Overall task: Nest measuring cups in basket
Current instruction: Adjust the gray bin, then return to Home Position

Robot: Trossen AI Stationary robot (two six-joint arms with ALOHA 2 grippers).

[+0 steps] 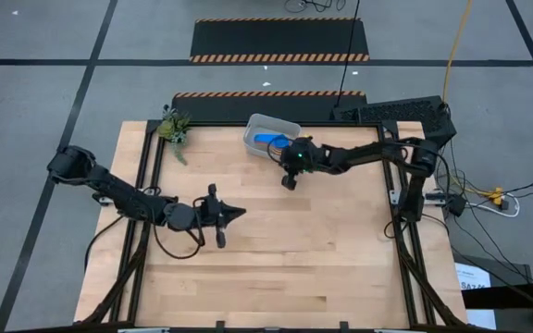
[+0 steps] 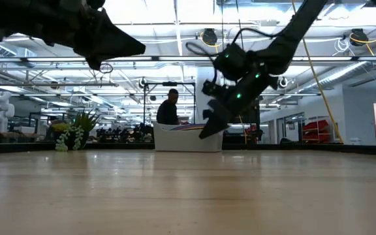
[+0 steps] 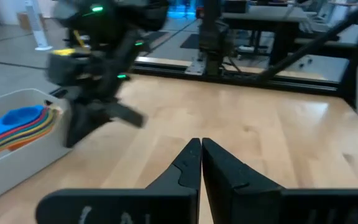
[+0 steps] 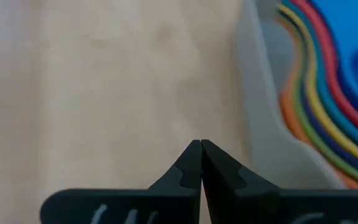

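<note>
The basket stands at about 12 o'clock on the wooden surface, near its far edge. From above, mainly a blue cup shows inside it. The left wrist view shows more: the measuring cups lie nested in the basket, with their coloured handles stacked. The right gripper hangs just beside the basket, at its 4 o'clock side, with fingers pressed together and holding nothing. The left gripper is near the middle of the surface, well apart from the basket, its fingers also pressed together and empty. The low view shows a person behind the basket, and a small plant at 10 o'clock.
</note>
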